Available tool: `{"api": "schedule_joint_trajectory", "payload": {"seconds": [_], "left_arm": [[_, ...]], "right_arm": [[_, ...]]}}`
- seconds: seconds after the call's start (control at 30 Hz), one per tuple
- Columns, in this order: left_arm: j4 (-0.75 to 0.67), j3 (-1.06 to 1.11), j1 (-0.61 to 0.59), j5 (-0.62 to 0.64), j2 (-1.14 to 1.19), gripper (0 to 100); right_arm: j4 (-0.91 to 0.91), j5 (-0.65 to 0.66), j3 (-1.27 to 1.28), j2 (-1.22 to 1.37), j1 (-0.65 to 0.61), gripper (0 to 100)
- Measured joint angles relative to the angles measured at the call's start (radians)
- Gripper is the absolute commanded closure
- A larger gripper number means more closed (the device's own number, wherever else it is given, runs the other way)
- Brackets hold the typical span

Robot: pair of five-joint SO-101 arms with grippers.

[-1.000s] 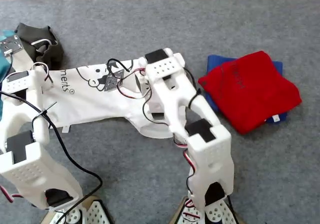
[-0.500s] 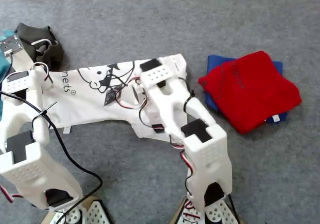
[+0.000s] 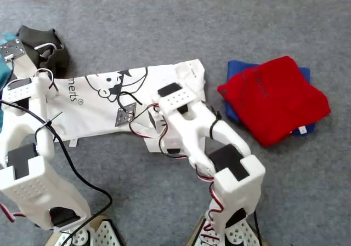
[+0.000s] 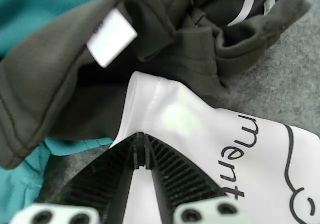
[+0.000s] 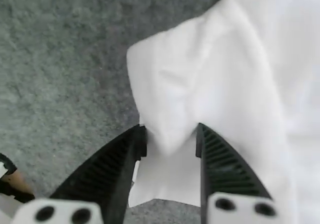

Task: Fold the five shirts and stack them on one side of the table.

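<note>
White shirt (image 3: 88, 112) lies spread mid-table, hem hidden under the right arm (image 3: 192, 125) (black lettering (image 4: 245, 154) cut off under the left arm), left gripper (image 4: 141, 156) pinched tight on its corner, right gripper (image 5: 167, 134) part open around a bunched fold.

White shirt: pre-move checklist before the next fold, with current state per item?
1. Left end effector shut on the white shirt's edge: ok.
2. Right end effector has a firm hold on the shirt's fold: not ok, its jaws are part open.
3. White shirt lies flat: not ok, the hem by the right arm is bunched.
4. Dark shirt clear of the held corner: not ok, they touch.
5. Stack side clear: ok, the red shirt sits on the blue shirt, apart from the white one.
</note>
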Motion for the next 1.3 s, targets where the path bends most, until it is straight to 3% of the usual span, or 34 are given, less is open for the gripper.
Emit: {"api": "schedule_joint_trajectory", "payload": {"seconds": [1.3], "left_arm": [[0.0,0.0,0.0,0.0,0.0,97]], "right_arm": [[-0.069,-0.218,0.071,-0.014,-0.064,79.2]]}}
